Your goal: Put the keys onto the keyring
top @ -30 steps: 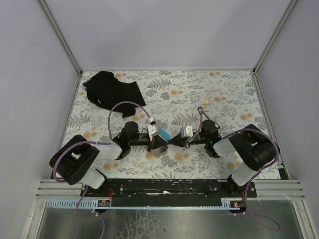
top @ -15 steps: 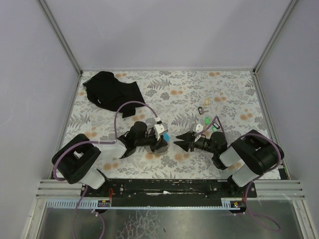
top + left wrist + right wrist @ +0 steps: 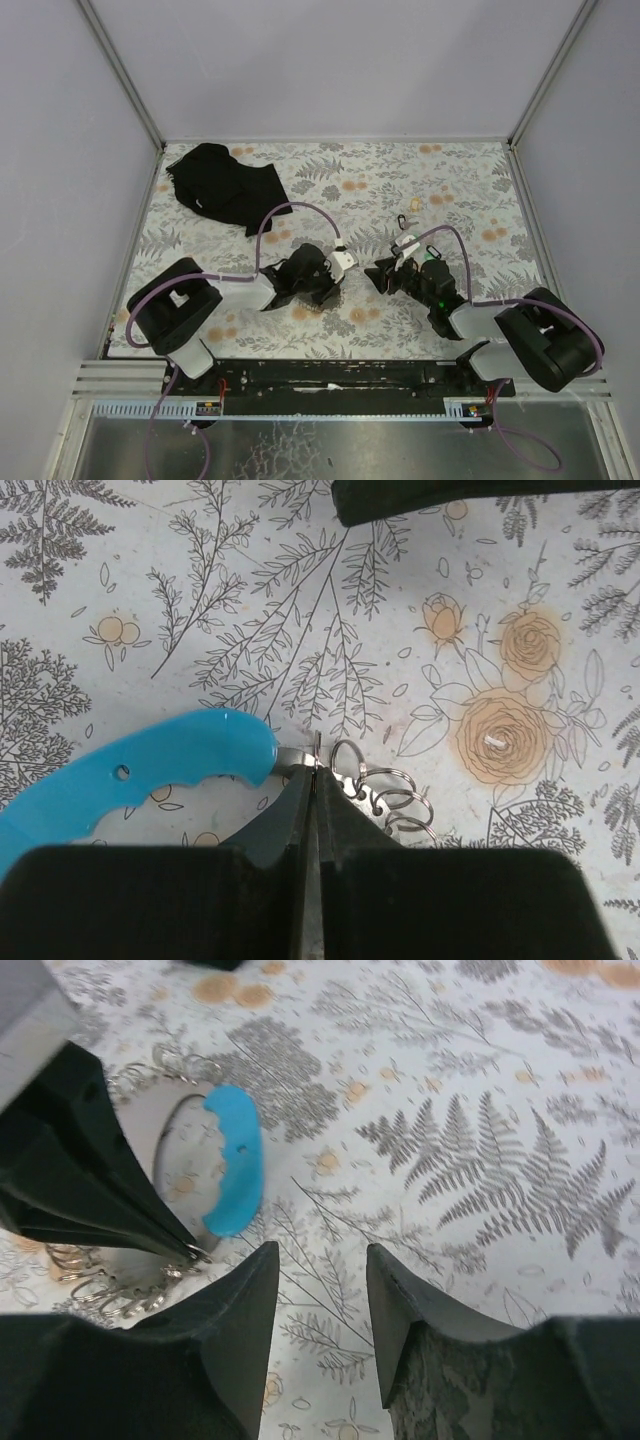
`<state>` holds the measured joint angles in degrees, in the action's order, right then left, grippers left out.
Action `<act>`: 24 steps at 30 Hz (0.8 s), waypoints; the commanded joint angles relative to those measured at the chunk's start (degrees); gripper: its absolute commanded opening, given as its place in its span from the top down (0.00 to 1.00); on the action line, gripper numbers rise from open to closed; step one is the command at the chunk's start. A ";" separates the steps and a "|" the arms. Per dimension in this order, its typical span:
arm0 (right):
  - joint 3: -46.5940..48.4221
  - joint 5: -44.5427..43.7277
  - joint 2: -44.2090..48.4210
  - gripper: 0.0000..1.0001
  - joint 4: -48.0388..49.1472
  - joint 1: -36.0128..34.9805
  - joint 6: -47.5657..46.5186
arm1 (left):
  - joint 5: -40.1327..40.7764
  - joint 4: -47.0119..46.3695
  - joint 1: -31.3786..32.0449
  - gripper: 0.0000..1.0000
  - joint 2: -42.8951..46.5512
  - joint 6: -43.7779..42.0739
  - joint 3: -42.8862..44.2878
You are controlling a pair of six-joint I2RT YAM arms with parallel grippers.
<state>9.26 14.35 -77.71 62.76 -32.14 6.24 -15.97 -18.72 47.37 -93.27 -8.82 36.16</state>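
Observation:
The keyring is a light-blue curved band [image 3: 130,775] with a grey metal part [image 3: 292,762] and several small wire rings [image 3: 392,798]. It lies on the flowered tabletop. My left gripper [image 3: 314,772] is shut on the metal part where it meets the band. The band also shows in the right wrist view [image 3: 236,1172]. There my right gripper [image 3: 322,1265] is open and empty, just right of the band and facing the left fingers [image 3: 95,1185]. In the top view the two grippers [image 3: 328,285] [image 3: 378,276] face each other. A small green tag [image 3: 431,256] shows beside the right wrist; the other keys are partly hidden.
A black cloth [image 3: 222,185] lies at the back left. A small black loop [image 3: 402,220] and a pale tag [image 3: 413,203] lie behind the right arm. Metal frame rails [image 3: 335,140] border the table, with grey walls beyond.
My left gripper has moved down with the keyring in it. My right gripper drew back to the right from where the two met, and its arm swung over the green keys.

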 commanded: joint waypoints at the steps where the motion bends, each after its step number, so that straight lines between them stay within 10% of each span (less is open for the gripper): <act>1: 2.76 -8.17 2.49 0.51 -7.31 -0.07 1.62 | 5.15 4.95 1.26 1.00 -1.50 -1.61 2.66; 13: 14.40 -11.60 3.38 0.34 -32.35 -0.04 5.96 | 6.35 -1.64 1.63 1.00 0.85 -0.69 -0.45; 24: 16.63 -1.41 0.09 0.33 -33.21 -0.08 2.19 | 3.89 -8.00 1.60 1.00 4.82 -1.38 -5.23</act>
<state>23.27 7.66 -75.61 30.57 -32.14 10.35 -11.42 -21.04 48.77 -90.15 -9.37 32.12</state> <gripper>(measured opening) 0.668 0.007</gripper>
